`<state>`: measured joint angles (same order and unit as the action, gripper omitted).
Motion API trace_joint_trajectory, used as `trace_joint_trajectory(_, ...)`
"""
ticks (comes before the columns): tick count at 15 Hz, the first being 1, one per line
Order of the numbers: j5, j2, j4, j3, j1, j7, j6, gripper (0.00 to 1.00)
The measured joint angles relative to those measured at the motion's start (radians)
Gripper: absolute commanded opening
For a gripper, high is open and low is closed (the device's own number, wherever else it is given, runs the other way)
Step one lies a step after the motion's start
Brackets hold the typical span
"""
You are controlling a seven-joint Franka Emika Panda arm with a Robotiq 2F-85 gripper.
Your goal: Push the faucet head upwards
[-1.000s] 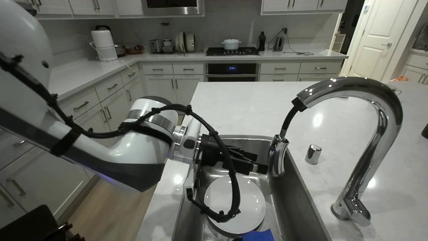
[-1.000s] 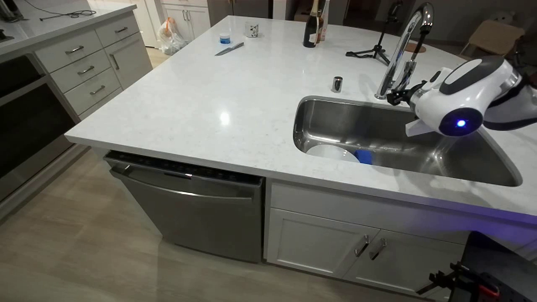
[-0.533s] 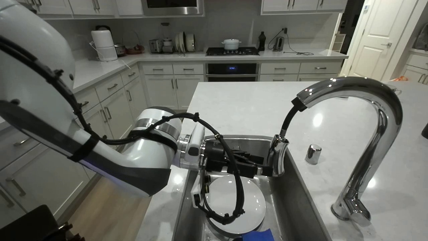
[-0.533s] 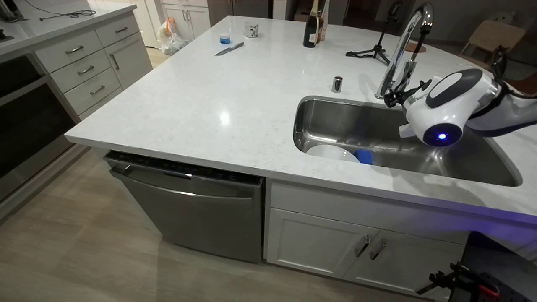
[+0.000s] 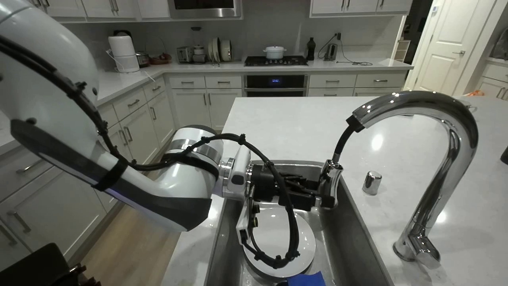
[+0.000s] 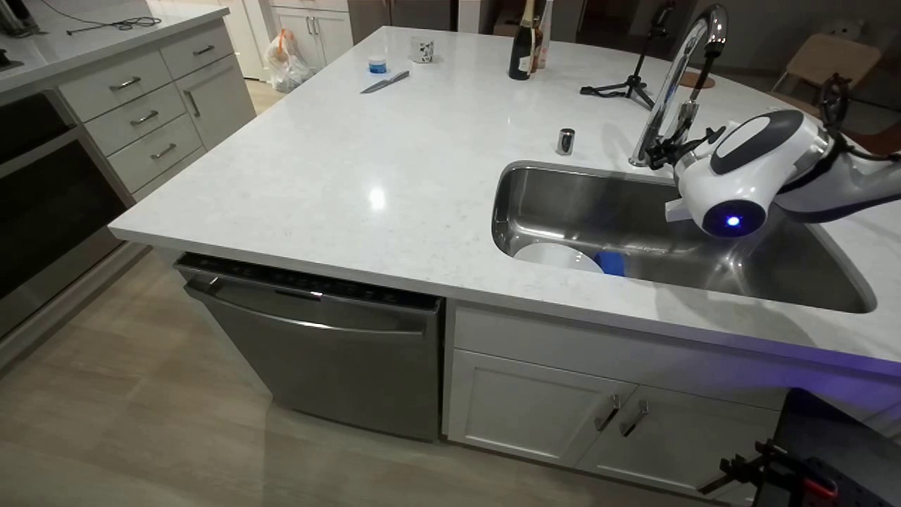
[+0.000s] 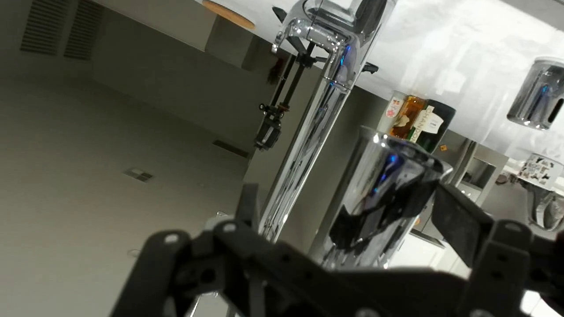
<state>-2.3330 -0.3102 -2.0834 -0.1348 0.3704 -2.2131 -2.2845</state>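
The faucet head point(image 5: 329, 174) is a thick chrome cylinder. It hangs pulled out below the arched chrome neck point(image 5: 430, 103) on a black hose point(image 5: 343, 140), above the sink's edge. It also shows in an exterior view point(image 6: 683, 121). My gripper point(image 5: 326, 194) comes from the sink side and is at the head's lower part. In the wrist view the open gripper point(image 7: 352, 211) has its two fingers apart, with the faucet head point(image 7: 374, 189) between them. The right finger is close to the head; I cannot tell whether it touches. A gap shows on the left finger's side.
The steel sink point(image 5: 357, 234) below holds a white plate point(image 5: 274, 238) and a blue cloth or sponge point(image 5: 306, 279). A small chrome knob point(image 5: 372, 183) stands on the counter. Bottles point(image 6: 524, 49), a black tripod point(image 6: 628, 88) and a knife point(image 6: 385, 82) are farther back.
My gripper has moved toward the faucet head, rightward in an exterior view, so its fingers now lie alongside it. It dipped, then rose slightly. The faucet head has not visibly moved.
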Motion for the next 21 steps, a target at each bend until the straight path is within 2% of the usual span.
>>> trace_joint_trajectory(1,0.0,-0.003,0.006,0.0,0.0,-0.009,0.0,0.89)
trace_joint_trajectory(2,0.001,-0.006,0.011,0.0,0.0,-0.014,0.0,0.72)
trace_joint_trajectory(7,0.025,-0.017,0.033,-0.002,0.0,-0.015,-0.002,0.34)
trace_joint_trajectory(9,0.054,-0.017,0.038,-0.003,0.002,-0.015,-0.011,0.22)
trace_joint_trajectory(21,0.27,0.017,0.086,-0.016,0.003,0.034,-0.171,0.2)
